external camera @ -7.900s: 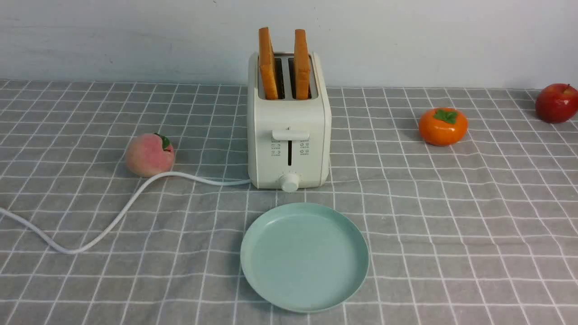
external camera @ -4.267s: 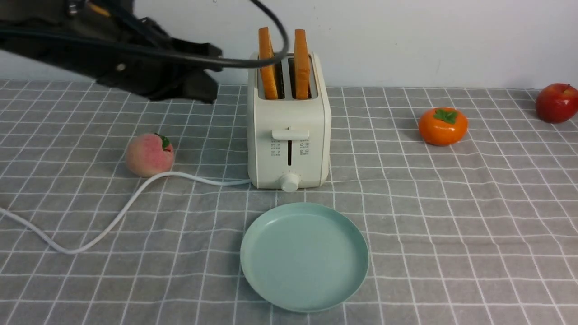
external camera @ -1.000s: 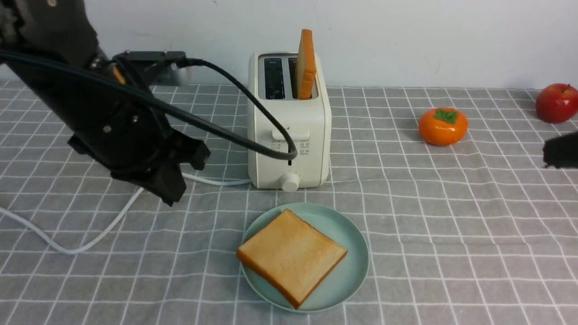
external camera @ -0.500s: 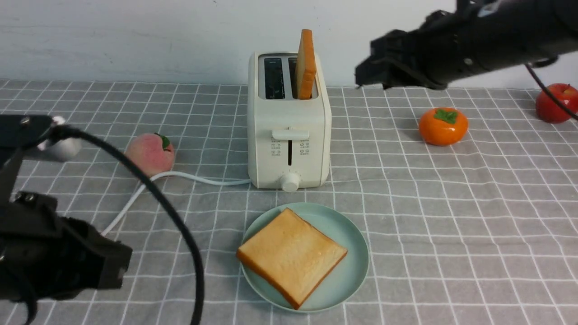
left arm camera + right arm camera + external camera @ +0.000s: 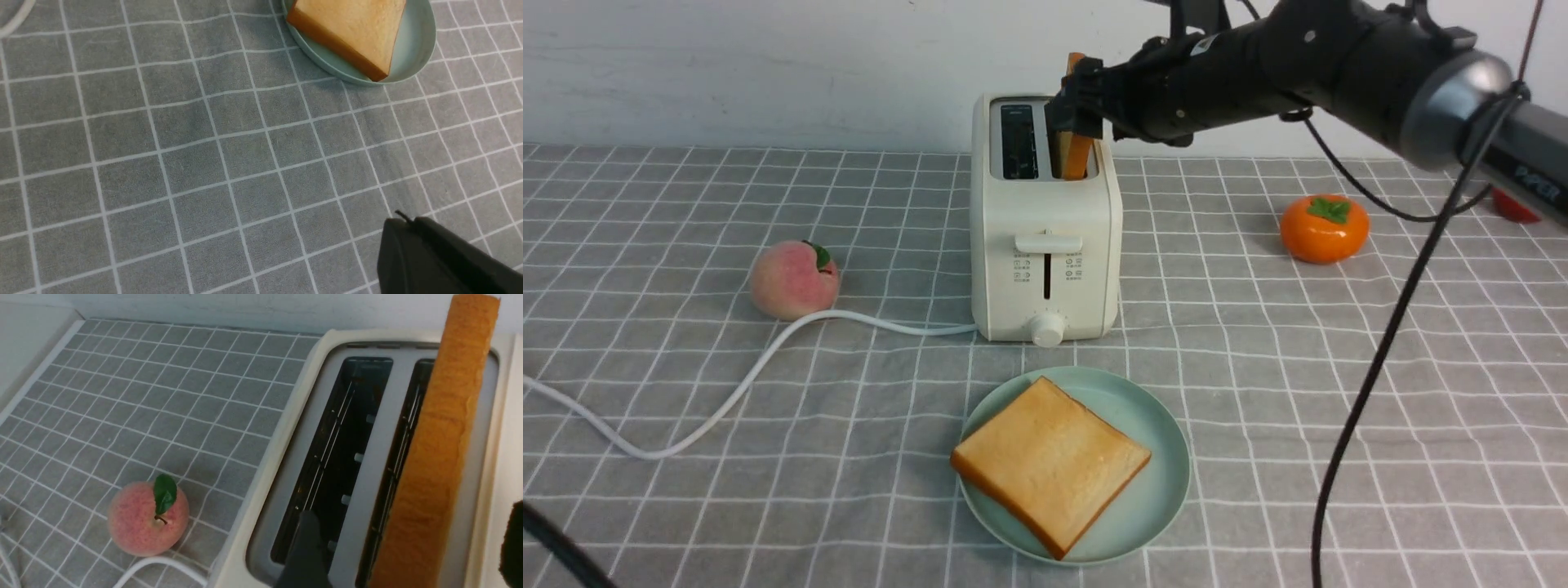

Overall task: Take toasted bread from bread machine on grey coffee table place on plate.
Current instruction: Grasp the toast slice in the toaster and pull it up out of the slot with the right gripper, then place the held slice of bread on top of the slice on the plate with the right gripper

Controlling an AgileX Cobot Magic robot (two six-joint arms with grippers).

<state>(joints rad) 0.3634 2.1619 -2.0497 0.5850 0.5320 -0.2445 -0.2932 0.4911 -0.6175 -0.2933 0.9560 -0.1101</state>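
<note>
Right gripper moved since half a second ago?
Yes. The right gripper went left, from between toaster and persimmon to over the toaster's right slot, jaws open either side of the standing toast.

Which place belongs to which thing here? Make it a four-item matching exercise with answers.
Things:
1. flat golden square toast slice
2. upright golden toast slice
3. round pink peach
4. round orange persimmon

Places:
A. beside the white cord, left of the cream-white toaster
B. on the round pale mint-green plate
C. on the grey checked cloth, right of the toaster
D. in the toaster's right slot, straddled by the open right claw

Pairs: 1-B, 2-D, 3-A, 4-C
</note>
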